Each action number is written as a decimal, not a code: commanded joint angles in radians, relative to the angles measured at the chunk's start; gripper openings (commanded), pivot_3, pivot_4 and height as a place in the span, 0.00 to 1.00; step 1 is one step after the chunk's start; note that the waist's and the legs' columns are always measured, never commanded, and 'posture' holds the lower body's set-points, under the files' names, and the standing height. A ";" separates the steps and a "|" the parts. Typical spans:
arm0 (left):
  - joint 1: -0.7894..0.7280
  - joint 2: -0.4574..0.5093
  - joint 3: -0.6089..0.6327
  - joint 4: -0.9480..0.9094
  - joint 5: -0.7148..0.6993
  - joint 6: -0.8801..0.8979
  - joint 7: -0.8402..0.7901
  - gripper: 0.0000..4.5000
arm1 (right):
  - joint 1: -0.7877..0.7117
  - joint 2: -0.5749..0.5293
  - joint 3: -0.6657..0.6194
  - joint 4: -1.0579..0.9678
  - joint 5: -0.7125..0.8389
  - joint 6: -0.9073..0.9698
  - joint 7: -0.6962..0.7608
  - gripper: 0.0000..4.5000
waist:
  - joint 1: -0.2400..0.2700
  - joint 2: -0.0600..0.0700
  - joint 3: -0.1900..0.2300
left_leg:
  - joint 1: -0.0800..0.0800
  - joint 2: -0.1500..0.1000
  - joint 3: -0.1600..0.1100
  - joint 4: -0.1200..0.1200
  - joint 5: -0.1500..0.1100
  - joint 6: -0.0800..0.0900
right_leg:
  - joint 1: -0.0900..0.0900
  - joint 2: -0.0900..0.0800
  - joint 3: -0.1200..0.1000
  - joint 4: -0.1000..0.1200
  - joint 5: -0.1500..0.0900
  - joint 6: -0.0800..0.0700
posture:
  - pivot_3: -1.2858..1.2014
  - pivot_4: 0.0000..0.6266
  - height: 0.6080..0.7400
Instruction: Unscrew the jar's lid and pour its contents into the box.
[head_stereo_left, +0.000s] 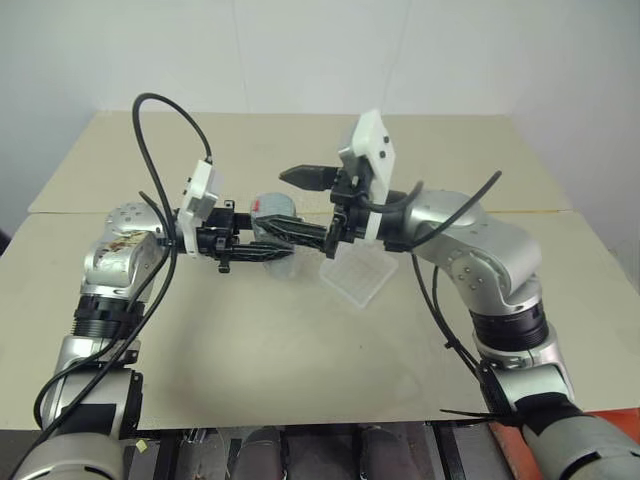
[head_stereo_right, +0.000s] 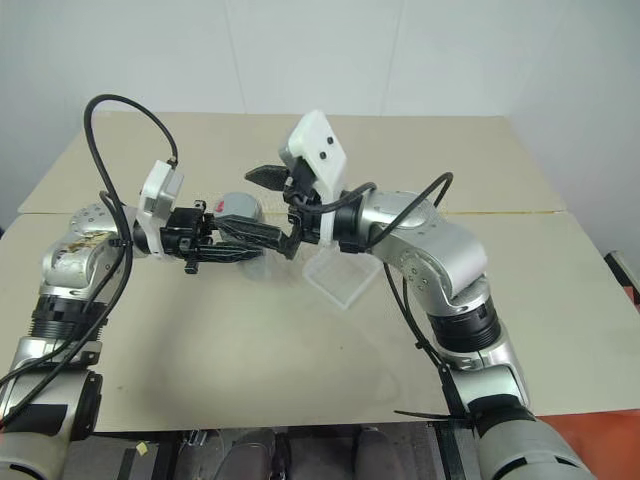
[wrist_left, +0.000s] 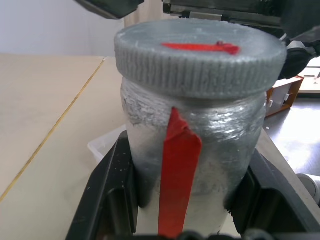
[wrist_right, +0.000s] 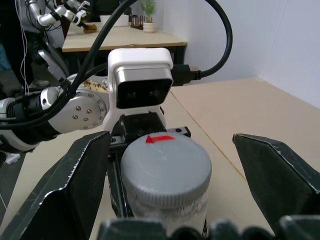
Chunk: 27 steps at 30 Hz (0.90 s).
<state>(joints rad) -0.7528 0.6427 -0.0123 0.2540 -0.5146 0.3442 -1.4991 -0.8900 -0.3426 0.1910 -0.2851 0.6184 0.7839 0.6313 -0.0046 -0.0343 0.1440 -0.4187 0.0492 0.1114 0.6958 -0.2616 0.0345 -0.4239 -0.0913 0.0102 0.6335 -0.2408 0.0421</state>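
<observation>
My left gripper (head_stereo_left: 300, 242) is shut on the jar (wrist_left: 192, 150), a small clear jar with a red stripe, and holds it upright above the table. The grey lid (wrist_right: 165, 167) sits on the jar with a red mark on top. My right gripper (wrist_right: 165, 150) is open, with one finger (wrist_right: 65, 185) on each side of the lid and a gap to it on both sides. The clear box (head_stereo_left: 360, 280) lies on the table just below and to the right of the jar. The contents are hidden behind the jar's cloudy wall.
The beige table (head_stereo_left: 300, 360) has bare room in front of and to the left of the box. A seam (head_stereo_left: 560, 211) runs across it behind the arms. Black cables loop over both wrists.
</observation>
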 joint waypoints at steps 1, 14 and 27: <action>-0.028 0.002 0.014 -0.010 -0.004 -0.016 -0.008 0.43 | -0.028 0.009 -0.006 -0.002 -0.010 0.009 0.005 1.00 | -0.001 0.000 0.000 | 0.000 0.000 0.000 0.000 0.000 0.000 | 0.000 0.000 0.000 0.000 0.000 0.000 | 0.52 0.24 1.00; -0.021 0.009 0.017 -0.022 -0.001 -0.013 -0.013 0.43 | -0.058 0.037 -0.006 0.048 -0.026 0.034 0.026 0.61 | -0.008 0.000 0.000 | 0.000 0.000 0.000 0.000 0.000 0.000 | 0.000 0.000 0.000 0.000 0.000 0.000 | 0.52 0.24 1.00; 0.009 0.072 -0.058 -0.041 -0.129 -0.083 -0.115 0.43 | -0.078 -0.035 0.021 0.234 0.043 -0.207 0.658 0.61 | -0.008 0.000 0.000 | 0.000 0.000 -0.001 0.000 -0.001 0.001 | 0.000 0.000 0.000 0.000 0.000 0.000 | 0.52 0.24 1.00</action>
<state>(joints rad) -0.7351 0.6680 -0.0984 0.2088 -0.5885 0.2711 -1.6108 -0.9369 -0.3720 0.2146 -0.0659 0.6178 0.6397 1.1296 -0.0129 -0.0339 0.1443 -0.4188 0.0494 0.1106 0.6958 -0.2627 0.0363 -0.4238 -0.0909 0.0100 0.6333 -0.2407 0.0422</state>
